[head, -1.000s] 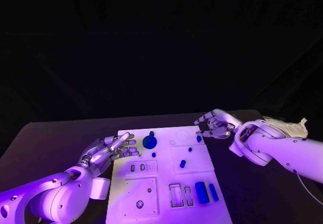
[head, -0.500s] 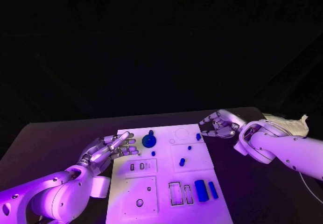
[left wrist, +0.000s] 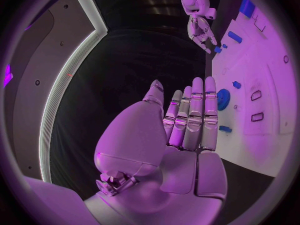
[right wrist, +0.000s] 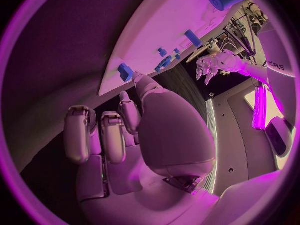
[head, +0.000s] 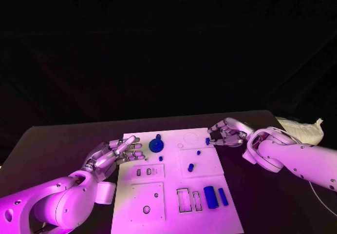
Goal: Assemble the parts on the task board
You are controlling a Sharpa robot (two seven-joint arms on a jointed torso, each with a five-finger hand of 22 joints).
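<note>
Honestly, the right hand [head: 228, 133] with its half-curled, empty fingers could knock the small blue part [head: 208, 141] just off its fingertips at the task board [head: 211, 173] edge right over.

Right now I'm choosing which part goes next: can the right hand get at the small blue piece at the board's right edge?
Probably yes. The right hand sits beside the small blue piece, fingers nearly touching it, with nothing between.
</note>
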